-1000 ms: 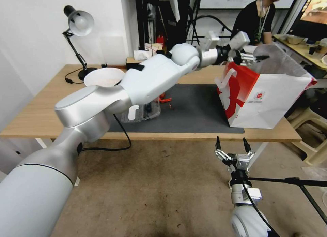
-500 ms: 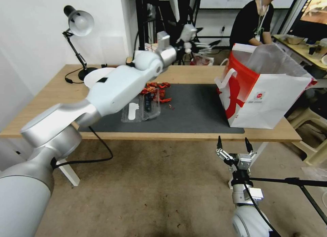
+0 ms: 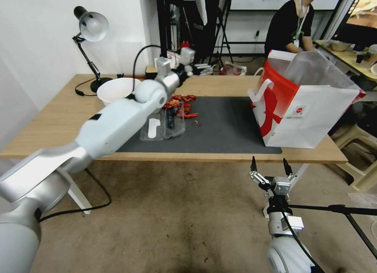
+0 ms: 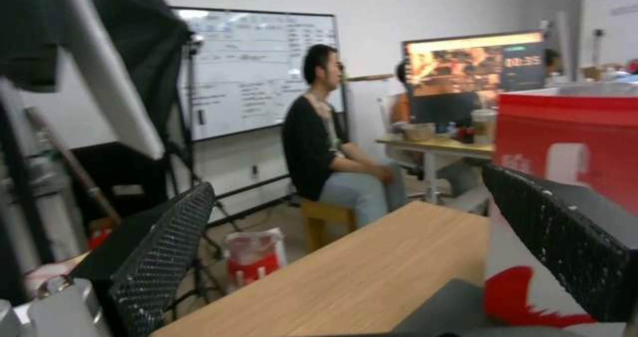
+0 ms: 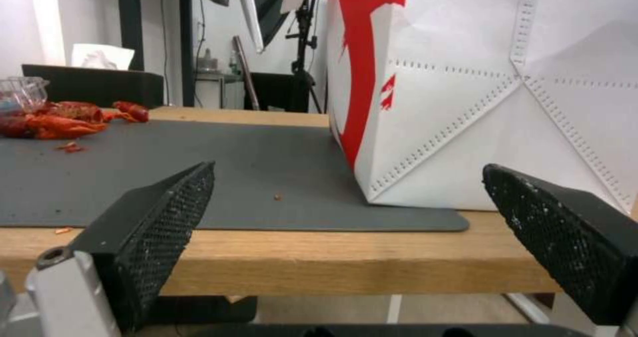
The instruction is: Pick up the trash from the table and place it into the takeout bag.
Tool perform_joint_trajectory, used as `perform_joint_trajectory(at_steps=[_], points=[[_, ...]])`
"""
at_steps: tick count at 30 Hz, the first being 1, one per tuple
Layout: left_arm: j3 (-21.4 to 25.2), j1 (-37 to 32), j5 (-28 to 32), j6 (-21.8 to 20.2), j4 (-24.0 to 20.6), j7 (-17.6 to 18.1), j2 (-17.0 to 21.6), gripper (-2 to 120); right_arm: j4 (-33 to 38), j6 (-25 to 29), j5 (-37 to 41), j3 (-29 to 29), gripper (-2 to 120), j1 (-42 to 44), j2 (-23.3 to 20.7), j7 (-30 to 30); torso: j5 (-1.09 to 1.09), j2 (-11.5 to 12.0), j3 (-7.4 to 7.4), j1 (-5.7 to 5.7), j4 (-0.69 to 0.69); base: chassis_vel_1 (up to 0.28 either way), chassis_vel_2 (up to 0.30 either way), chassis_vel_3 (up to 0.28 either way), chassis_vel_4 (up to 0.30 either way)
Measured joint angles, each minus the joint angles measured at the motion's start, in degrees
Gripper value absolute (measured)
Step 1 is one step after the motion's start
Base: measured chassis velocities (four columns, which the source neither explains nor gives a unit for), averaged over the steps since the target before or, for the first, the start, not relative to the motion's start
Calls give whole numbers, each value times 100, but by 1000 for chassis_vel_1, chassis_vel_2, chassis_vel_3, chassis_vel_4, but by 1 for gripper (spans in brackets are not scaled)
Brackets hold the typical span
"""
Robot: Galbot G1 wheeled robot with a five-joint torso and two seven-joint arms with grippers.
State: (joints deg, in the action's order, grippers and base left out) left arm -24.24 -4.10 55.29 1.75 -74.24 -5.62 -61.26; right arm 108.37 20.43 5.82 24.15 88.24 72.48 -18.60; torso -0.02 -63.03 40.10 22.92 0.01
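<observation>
Left gripper (image 3: 202,68) has swung back from the bag, jaws wide, empty, hovering above red food scraps (image 3: 181,102).

Boxy white-and-red paper takeout bag (image 3: 310,116), logo unreadable, at 3 o'clock on the grey mat (image 3: 224,127); right gripper (image 3: 270,167) wide at 5 o'clock.

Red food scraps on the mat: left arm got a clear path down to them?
Probably yes. The left gripper hangs open above the table's far side, just beyond the red scraps, with nothing between them. The clear tray lies nearer the front edge, out of the way.

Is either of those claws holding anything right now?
No. The left gripper is open and empty above the table; the right gripper hangs open below its edge.
</observation>
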Motion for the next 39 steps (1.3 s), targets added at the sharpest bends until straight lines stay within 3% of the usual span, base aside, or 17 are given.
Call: perform_joint_trajectory(at_steps=[6, 8, 21, 26, 29, 39], points=[[696, -595, -152, -207, -552, 313, 408, 100, 0, 0, -10, -8, 100, 2, 12, 0, 1, 0, 0, -1, 0, 0, 0, 0, 0], [1158, -1022, -228, -248, -818, 400, 633, 100, 0, 0, -13, -20, 100, -3, 8, 0, 1, 0, -1, -1, 0, 0, 0, 0, 0], [2549, -2846, -892, -304, -1709, 579, 1222, 100, -13, -70, -66, -86, 100, -44, 18, 3, 1, -1, -1, -1, -1, 0, 0, 0, 0], [3001, -3416, -1136, -308, -2048, 676, 1301, 100, -10, -98, -89, -91, 100, -43, 32, 2, 1, 0, -1, -1, 0, 0, 0, 0, 0], [3512, -4092, -1390, -303, -2421, 847, 1294, 100, -1, -112, -117, -92, 100, -31, 57, -13, 0, 0, 0, -1, -2, 0, 0, 0, 0], [4342, -5300, -1795, -129, -2964, 841, 1169, 100, 9, -124, -145, -95, 100, -14, 72, -36, 2, 0, 0, -1, 0, 0, 0, 0, 0]])
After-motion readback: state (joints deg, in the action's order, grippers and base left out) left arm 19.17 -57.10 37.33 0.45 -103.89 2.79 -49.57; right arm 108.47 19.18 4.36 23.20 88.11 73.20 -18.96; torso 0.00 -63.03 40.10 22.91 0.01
